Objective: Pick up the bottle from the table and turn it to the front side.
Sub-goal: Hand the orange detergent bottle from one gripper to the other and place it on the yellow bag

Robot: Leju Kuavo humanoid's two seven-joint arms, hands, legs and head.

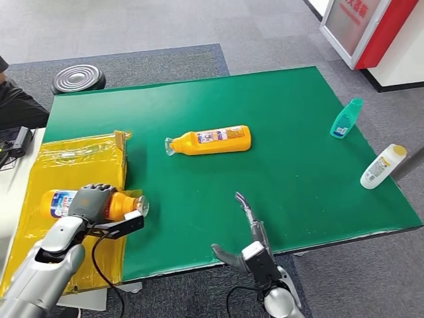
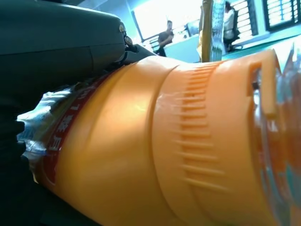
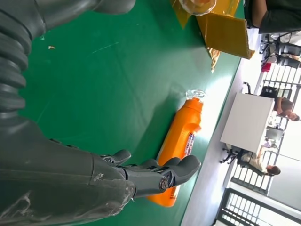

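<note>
1. The orange bottle in the left hand (image 1: 95, 204) lies on its side over the yellow-wrapped box (image 1: 75, 159), which covers the left end of the green table (image 1: 300, 152). Its clear cap points toward the table's middle.
2. Your left hand (image 1: 93, 199) is wrapped over the bottle's middle, fingers curled across the top. The left wrist view shows the orange shoulder and ribbed collar close up, pressed against the hand.
3. Judging from this, the pick-up looks done or nearly done. I cannot tell whether the bottle is lifted clear of the box or resting on it.
4. The turn to the front side appears to be what is left. A blue and white label shows near the bottle's base, but I cannot tell which face it is.
5. Your right hand (image 1: 245, 232) hovers over the near edge of the table, fingers spread apart, holding nothing.
6. A second orange bottle (image 1: 210, 140) lies on its side at the table's centre, well apart from both hands.
7. A teal bottle (image 1: 346, 119) and a white bottle (image 1: 382, 165) lie near the table's right edge.
</note>
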